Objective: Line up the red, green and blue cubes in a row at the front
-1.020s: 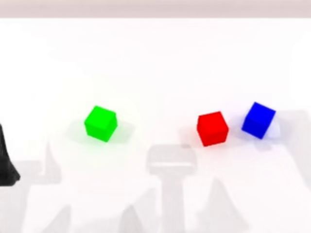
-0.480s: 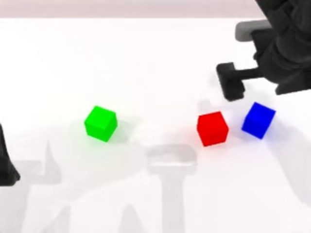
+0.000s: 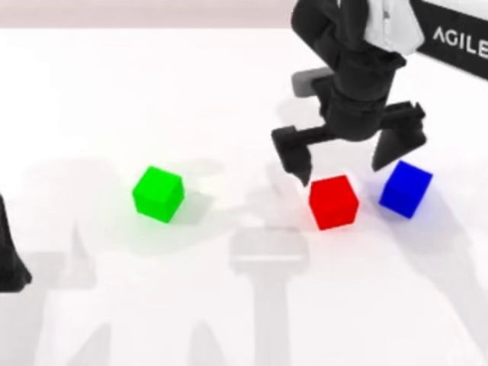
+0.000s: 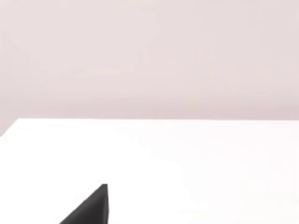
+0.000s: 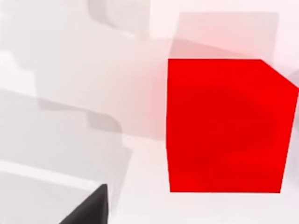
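- The counter (image 3: 114,91) was plain white under my cameras, with a pale wall band along its far edge and soft arm shadows across the near part.
- The green cube (image 3: 158,194) sat alone toward the left; the red cube (image 3: 333,201) sat right of centre, with the blue cube (image 3: 406,188) just beside it on its right, not touching.
- My right hand (image 3: 347,156) hung just behind the red cube, fingers spread wide and holding nothing, one fingertip (image 3: 299,164) near the cube's left side, the other near the blue cube.
- My right wrist camera showed the red cube close up.
- My left arm (image 3: 9,259) sat parked at the left edge; I could not tell its hand's state.
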Motion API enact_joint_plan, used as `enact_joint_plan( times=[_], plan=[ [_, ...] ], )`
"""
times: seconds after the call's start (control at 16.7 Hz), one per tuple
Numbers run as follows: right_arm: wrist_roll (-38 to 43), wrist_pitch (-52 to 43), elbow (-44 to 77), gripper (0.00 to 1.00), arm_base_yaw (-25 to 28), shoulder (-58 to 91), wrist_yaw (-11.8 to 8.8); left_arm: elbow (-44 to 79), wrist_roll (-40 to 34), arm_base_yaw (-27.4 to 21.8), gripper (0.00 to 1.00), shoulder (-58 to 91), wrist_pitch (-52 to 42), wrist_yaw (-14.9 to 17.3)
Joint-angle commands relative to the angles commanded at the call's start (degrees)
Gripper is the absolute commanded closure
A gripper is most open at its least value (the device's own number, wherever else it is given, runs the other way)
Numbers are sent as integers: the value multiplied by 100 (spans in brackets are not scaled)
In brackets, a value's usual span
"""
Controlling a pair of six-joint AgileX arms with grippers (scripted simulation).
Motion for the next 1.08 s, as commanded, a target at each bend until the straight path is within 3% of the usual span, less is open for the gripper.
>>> enact_joint_plan(
  times=[0.48,0.9,1.08],
  plan=[
    [-2,65,-22,0,-2,94,2,0,0,0,0,0,0,0],
    [21,1562,-1053,0,24,513,7,0,0,0,0,0,0,0],
    [26,1719,-1185,0,29,575,8,0,0,0,0,0,0,0]
  ],
)
